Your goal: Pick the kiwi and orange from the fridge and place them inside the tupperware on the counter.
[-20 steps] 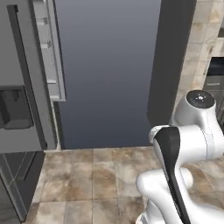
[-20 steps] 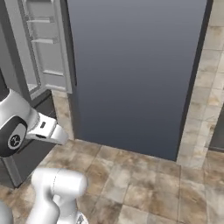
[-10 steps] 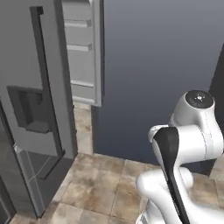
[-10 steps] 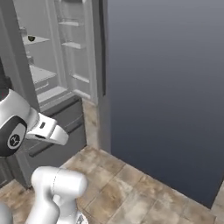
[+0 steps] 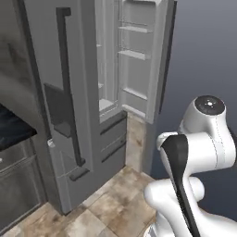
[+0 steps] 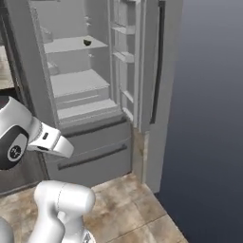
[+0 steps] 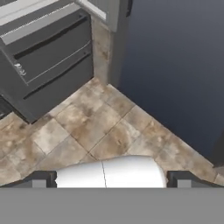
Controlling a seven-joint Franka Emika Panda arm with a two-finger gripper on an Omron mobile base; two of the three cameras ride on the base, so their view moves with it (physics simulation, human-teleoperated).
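While the fridge [image 6: 95,95] stands with its right-hand door swung out, a small dark oval lies on an upper inner shelf [image 6: 71,45] in the right base view: the kiwi [image 6: 87,42], toward the shelf's right end. It is too small to tell which way its long axis runs. The orange cannot be made out on any shelf.

From the left base view the fridge's open left door faces the camera, with its long dark bar handle [image 5: 69,92] upright, and the open right door [image 5: 143,55] shows pale bins edge-on. Beside the fridge at lower left sits a corner of the black surface [image 5: 14,129].

The gripper [image 7: 111,177] looks down at the tiled floor [image 7: 96,131] in front of the fridge's lower drawers [image 7: 52,57], its fingertips [image 7: 41,178] spread wide with nothing between them. The kiwi lies well apart from it, high up inside the fridge.
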